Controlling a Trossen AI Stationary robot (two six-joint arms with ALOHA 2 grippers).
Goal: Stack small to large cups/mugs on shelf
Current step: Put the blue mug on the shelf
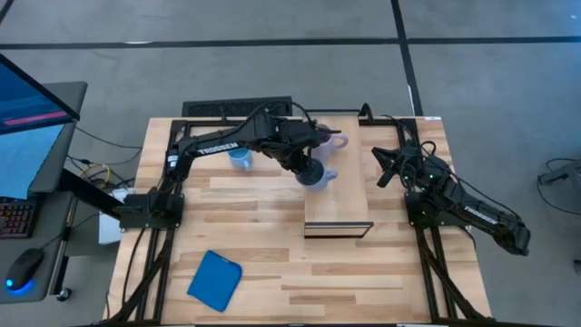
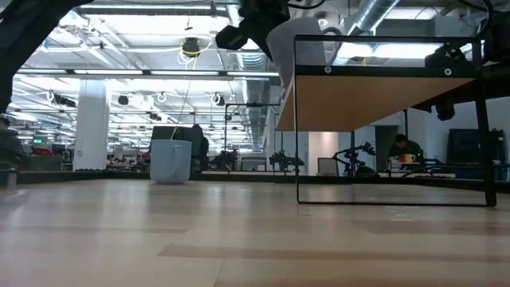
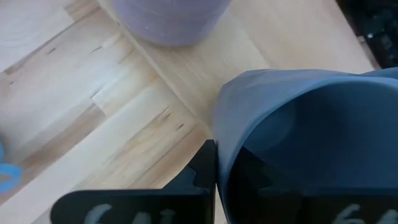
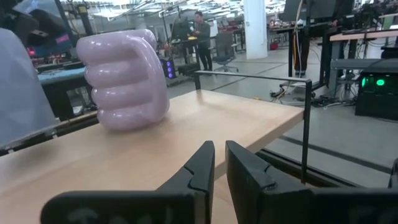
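My left gripper (image 1: 306,167) is shut on the dull grey-blue mug (image 1: 317,176) at the left edge of the light-wood shelf (image 1: 349,195). The pale purple mug (image 1: 329,141) stands on its base on the shelf's far part and also shows in the right wrist view (image 4: 124,78). The bright light blue mug (image 1: 241,159) stands on the tabletop left of the shelf and also shows in the low view (image 2: 170,162). My right gripper (image 1: 383,166) waits slightly open and empty at the shelf's right side. My left gripper holds the grey-blue mug by its rim wall (image 3: 222,146), one finger (image 3: 198,177) outside and the other inside the hollow. The fingers come from above, slanting from the table's left. The mug sits about upright, mouth up (image 2: 301,40). Whether its base touches the shelf, I cannot tell.
A flat blue square pad (image 1: 215,280) lies near the table's front left. The shelf's dark frame (image 2: 390,199) stands on the tabletop. A monitor and a keyboard are left of the table. People show in the room beyond.
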